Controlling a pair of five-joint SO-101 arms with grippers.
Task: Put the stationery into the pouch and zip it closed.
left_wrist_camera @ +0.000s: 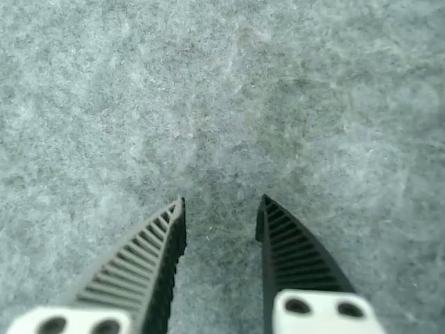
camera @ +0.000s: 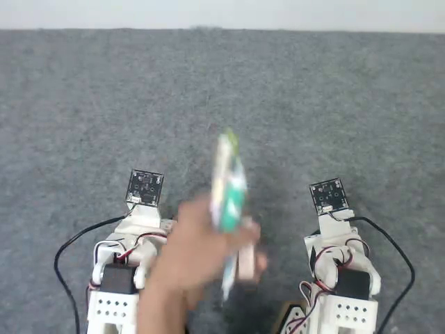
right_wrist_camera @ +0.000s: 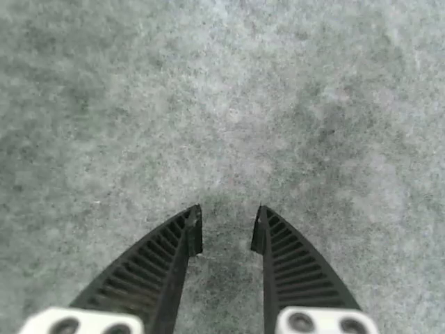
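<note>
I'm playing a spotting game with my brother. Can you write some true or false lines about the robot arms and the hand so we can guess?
1. A person's hand holds a green and white thing between the two arms. True.
2. The left gripper is shut on a pen. False: it is open above the grey mat and holds nothing.
3. The right gripper is open. True.
4. The mat is red. False: it is grey.
</note>
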